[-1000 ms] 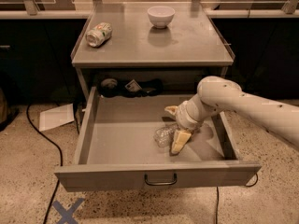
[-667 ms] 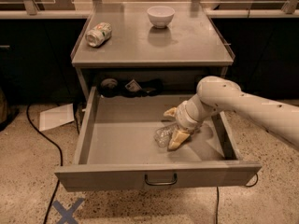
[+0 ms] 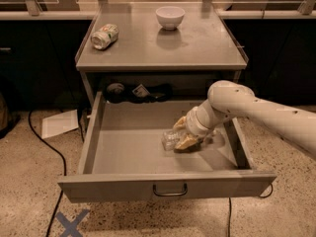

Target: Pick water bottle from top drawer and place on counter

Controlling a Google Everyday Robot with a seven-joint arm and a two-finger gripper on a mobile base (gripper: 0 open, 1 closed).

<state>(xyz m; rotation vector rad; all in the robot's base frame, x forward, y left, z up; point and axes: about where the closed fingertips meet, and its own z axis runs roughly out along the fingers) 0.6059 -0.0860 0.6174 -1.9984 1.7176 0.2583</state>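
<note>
The top drawer (image 3: 123, 154) stands pulled open below the counter (image 3: 197, 43). The water bottle (image 3: 170, 138), clear and crinkled, lies on the drawer floor right of centre. My gripper (image 3: 183, 138) is down inside the drawer, its tan fingers (image 3: 186, 142) around the bottle's right end. The white arm (image 3: 247, 110) reaches in from the right. The bottle's label and cap are hidden by the gripper.
A green-and-white crushed can (image 3: 104, 36) lies at the counter's left. A white bowl (image 3: 170, 17) stands at the counter's back. Dark items (image 3: 140, 92) sit at the drawer's back. A paper sheet (image 3: 58, 124) and a cable (image 3: 47, 147) lie on the floor at left.
The gripper has shifted slightly left and lower onto the bottle. The bottle stays on the drawer floor.
</note>
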